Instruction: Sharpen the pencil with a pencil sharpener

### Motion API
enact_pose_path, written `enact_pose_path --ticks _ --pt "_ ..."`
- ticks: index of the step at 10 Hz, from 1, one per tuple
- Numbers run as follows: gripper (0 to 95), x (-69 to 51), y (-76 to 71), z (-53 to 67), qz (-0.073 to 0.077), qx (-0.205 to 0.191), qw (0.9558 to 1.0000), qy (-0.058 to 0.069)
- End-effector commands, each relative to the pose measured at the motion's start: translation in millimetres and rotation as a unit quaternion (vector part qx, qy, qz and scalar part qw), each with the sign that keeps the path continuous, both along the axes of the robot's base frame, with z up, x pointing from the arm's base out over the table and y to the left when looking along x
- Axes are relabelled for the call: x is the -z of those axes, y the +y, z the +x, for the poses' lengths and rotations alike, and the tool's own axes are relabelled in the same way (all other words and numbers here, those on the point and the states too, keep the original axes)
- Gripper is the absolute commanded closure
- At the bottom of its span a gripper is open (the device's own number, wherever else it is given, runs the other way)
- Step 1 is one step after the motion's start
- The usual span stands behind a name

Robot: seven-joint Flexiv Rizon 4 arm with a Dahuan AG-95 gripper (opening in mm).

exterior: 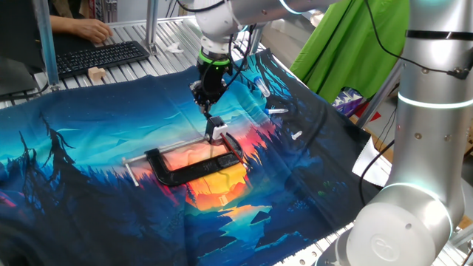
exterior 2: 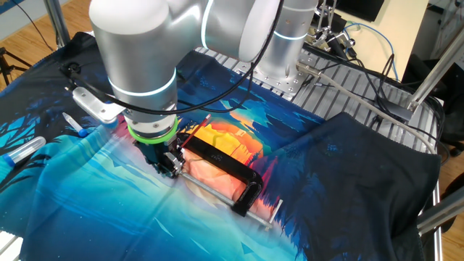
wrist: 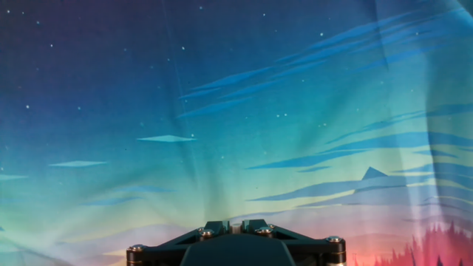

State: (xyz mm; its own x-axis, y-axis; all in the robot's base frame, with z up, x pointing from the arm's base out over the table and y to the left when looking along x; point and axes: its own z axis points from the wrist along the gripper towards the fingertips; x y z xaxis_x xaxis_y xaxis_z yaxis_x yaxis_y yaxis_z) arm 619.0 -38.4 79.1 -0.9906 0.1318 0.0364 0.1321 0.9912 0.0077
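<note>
The pencil sharpener (exterior: 216, 131) is a small whitish block at the far jaw of the big black C-clamp (exterior: 196, 171), which lies on the printed cloth. The pencil (exterior: 209, 117) is a thin red stick slanting down from the sharpener, away from my gripper (exterior: 203, 100). My gripper is nearly shut on the sharpener. In the other fixed view my gripper (exterior 2: 172, 165) stands at the end of the clamp (exterior 2: 225, 165) and partly hides the sharpener. In the hand view my gripper (wrist: 235, 225) shows its jaws close together around a small pale end; only cloth lies beyond.
Small white loose bits (exterior: 277, 111) lie on the cloth to the right of the clamp. A keyboard (exterior: 96, 55) and a person's hand (exterior: 92, 29) are at the back left. A green cloth (exterior: 355, 44) hangs at the back right. Clear tubes (exterior 2: 22, 151) lie on the cloth to the right of my gripper.
</note>
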Motion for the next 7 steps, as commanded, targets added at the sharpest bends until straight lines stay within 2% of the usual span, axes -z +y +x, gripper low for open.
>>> enact_pose_path --ticks 1,7 --pt "95.0 1.9 1.8 0.9 -0.001 0.001 1.0 -0.003" --pt "95.0 11.4 8.4 4.2 -0.007 -0.004 0.9999 -0.007"
